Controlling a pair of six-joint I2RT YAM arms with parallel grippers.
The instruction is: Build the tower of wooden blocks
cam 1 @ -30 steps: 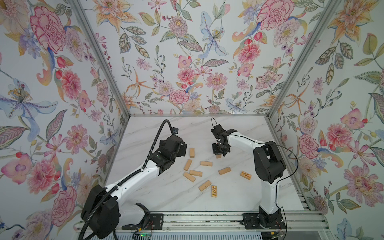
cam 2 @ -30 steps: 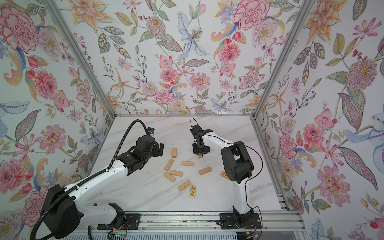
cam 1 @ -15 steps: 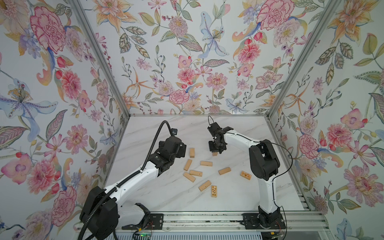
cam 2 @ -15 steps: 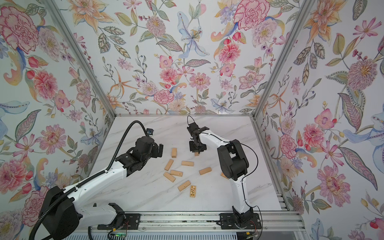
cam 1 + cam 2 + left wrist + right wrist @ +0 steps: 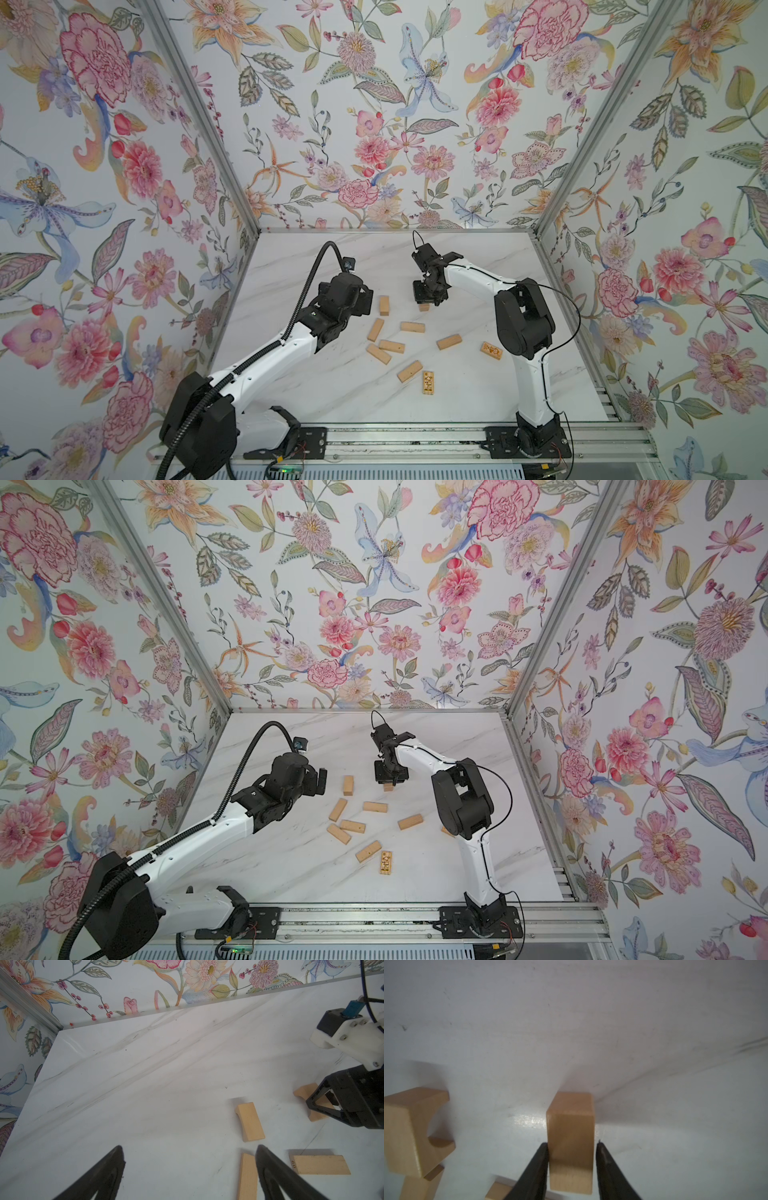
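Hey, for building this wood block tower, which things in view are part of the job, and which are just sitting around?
For the job:
- plain blocks scattered on the table
- two patterned blocks
- one block between the fingers of the right gripper
- left gripper, open

Just there:
- flowered walls
- metal rail

On the bench (image 5: 316,386), the two rearmost wood blocks lie side by side but apart: one (image 5: 384,305) at the left, the other (image 5: 424,308) between the fingers of the right hand (image 5: 572,1145). In front of them four blocks (image 5: 391,346) cluster left of centre, a fifth (image 5: 449,341) lies to their right, and another (image 5: 491,350) farther right still. Nearest the front, two blocks (image 5: 428,382) lie just beside each other.
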